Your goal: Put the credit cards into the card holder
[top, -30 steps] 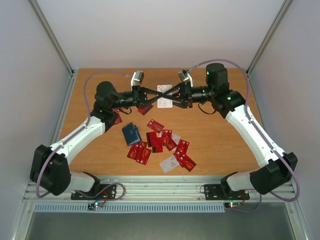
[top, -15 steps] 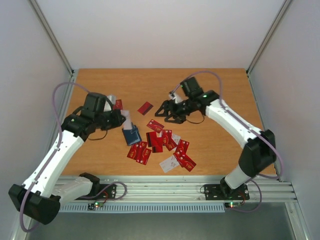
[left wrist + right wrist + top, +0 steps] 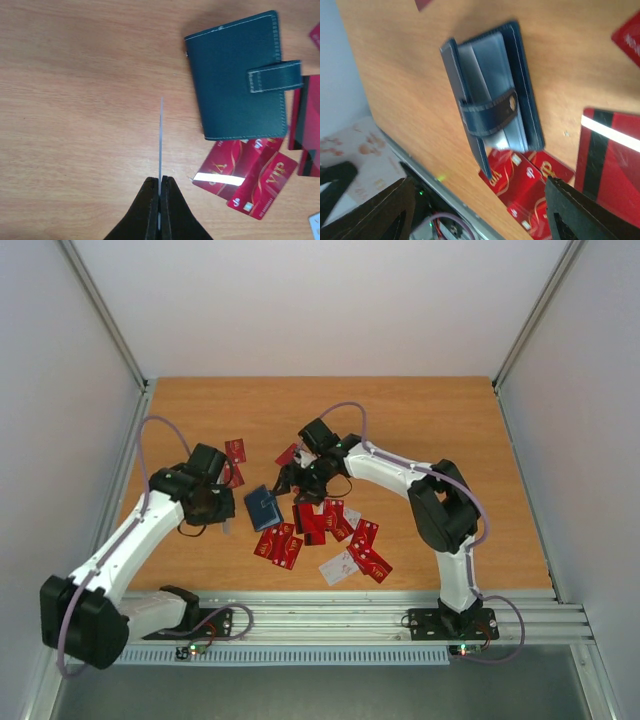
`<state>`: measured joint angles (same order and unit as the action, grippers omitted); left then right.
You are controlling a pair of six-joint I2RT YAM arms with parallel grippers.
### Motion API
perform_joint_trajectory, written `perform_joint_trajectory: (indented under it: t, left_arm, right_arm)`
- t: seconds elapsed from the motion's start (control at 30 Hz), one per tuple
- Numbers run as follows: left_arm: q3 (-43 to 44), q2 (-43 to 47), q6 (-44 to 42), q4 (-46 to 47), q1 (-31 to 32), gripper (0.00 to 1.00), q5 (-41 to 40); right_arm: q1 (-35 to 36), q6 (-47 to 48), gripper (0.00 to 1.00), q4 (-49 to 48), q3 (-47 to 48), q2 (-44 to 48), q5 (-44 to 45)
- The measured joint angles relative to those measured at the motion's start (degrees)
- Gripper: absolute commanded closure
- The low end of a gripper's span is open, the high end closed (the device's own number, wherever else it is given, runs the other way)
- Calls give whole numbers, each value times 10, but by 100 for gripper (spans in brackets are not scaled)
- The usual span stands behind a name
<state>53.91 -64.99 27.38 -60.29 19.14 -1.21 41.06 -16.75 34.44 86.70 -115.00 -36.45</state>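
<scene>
**Top view.** The wallet (image 3: 263,507) lies flat on the bench (image 3: 420,420), left of the middle and a little toward the near edge. Red cards (image 3: 320,520) are spread just to its right and run on toward the near edge, with a white one among them. Two more red cards lie toward the left edge, and one lies beyond the wallet. The left gripper (image 3: 219,517) points down just left of the wallet, apart from it. The right gripper (image 3: 301,484) hangs over the far end of the card spread, close to the wallet's far right corner. I cannot tell the finger states from this view.

**Left wrist view.** The left gripper (image 3: 160,182) has its fingers pressed together on an edge-on card (image 3: 161,135), which shows only as a thin pale line standing upright over bare wood. The wallet (image 3: 240,75) is off to one side, not touching the card or the fingers, and its strap lies across the cover. Red cards (image 3: 247,182) fan out from under one edge of the wallet.

**Right wrist view.** The right gripper (image 3: 480,181) has its fingers (image 3: 385,210) spread wide, with nothing held between them. The wallet (image 3: 490,85) lies ahead of them on the wood. Its covers gape slightly, pale lining shows inside, and the strap crosses the middle. Red cards (image 3: 525,182) are tucked under its near edge. I cannot tell whether the fingers touch anything.
</scene>
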Motion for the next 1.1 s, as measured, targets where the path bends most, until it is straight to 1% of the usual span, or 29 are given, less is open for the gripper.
perform_joint_trajectory:
  t: [0.23, 0.47, 0.6, 0.77, 1.1]
  left_arm:
    - [-11, -99, -13, 52, -41, 100, 40]
    - [-11, -178, -28, 105, -54, 100, 86]
    - [-11, -210, -35, 125, -57, 100, 103]
    - [-8, -240, -39, 155, -65, 100, 136]
    - [18, -307, -50, 221, -68, 100, 252]
  right_arm:
    - [6, -24, 28, -43, 44, -45, -2]
    - [16, -30, 27, -52, 69, -85, -10]
    - [20, -30, 27, -52, 105, -112, -19]
    - [26, -33, 28, -53, 111, -121, -31]
    - [22, -33, 28, -50, 111, -121, -44]
